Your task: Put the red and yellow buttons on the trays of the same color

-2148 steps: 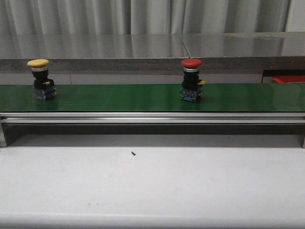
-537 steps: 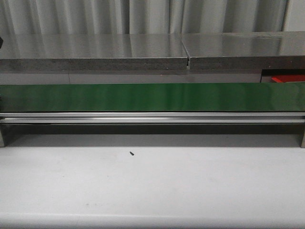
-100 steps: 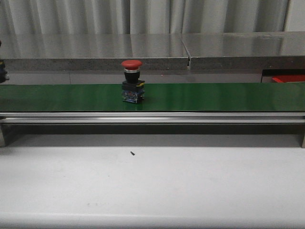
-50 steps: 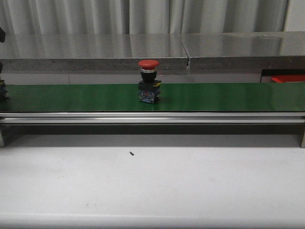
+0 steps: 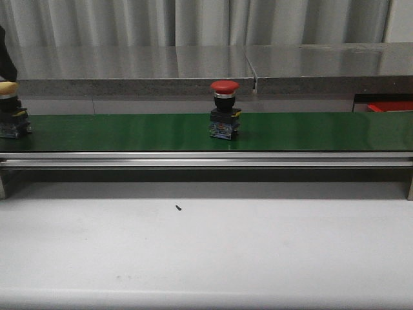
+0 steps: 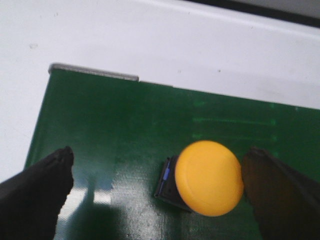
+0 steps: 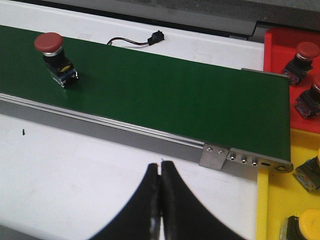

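A red button (image 5: 224,110) stands upright on the green belt (image 5: 129,132), just right of its middle; it also shows in the right wrist view as the red button (image 7: 52,50). A yellow button (image 5: 9,106) stands at the belt's far left end. My left gripper (image 6: 159,160) is open above it, and the yellow button (image 6: 209,177) sits between the fingers, close to one finger (image 6: 277,192). My right gripper (image 7: 160,167) is shut and empty over the white table, in front of the belt's right end. The red tray (image 7: 280,42) and yellow tray (image 7: 277,205) lie beyond that end.
The red tray holds red buttons (image 7: 306,52) and the yellow tray holds yellow buttons (image 7: 306,222). A steel shelf (image 5: 193,68) runs behind the belt. An aluminium rail (image 5: 206,159) fronts it. A small black speck (image 5: 179,207) lies on the white table. A black cable (image 7: 135,40) lies behind the belt.
The red button has travelled right along the belt. The yellow button has come into the front view at the left edge, with part of my left arm above it.
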Controlling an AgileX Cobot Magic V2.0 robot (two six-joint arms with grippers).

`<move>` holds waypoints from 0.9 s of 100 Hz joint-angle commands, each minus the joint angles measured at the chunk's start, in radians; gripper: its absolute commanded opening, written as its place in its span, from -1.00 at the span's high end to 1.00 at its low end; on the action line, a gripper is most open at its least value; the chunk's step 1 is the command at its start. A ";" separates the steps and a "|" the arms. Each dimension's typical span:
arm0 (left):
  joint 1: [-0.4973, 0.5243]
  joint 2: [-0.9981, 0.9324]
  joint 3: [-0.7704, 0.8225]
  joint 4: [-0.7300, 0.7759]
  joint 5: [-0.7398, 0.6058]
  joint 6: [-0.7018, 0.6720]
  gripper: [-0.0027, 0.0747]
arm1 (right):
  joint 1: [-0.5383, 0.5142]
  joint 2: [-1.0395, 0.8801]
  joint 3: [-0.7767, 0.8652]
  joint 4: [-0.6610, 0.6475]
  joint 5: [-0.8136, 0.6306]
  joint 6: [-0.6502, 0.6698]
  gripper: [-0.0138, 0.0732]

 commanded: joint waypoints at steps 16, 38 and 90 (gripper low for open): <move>-0.050 -0.231 -0.035 -0.012 -0.023 0.018 -0.66 | 0.003 -0.003 -0.028 0.014 -0.059 -0.014 0.84; -0.133 -0.470 0.078 -0.012 0.007 0.022 -0.66 | 0.003 -0.003 -0.028 0.014 -0.057 -0.014 0.84; -0.181 -1.028 0.542 -0.052 0.012 0.010 0.98 | 0.003 0.001 -0.028 0.014 0.061 -0.014 -0.51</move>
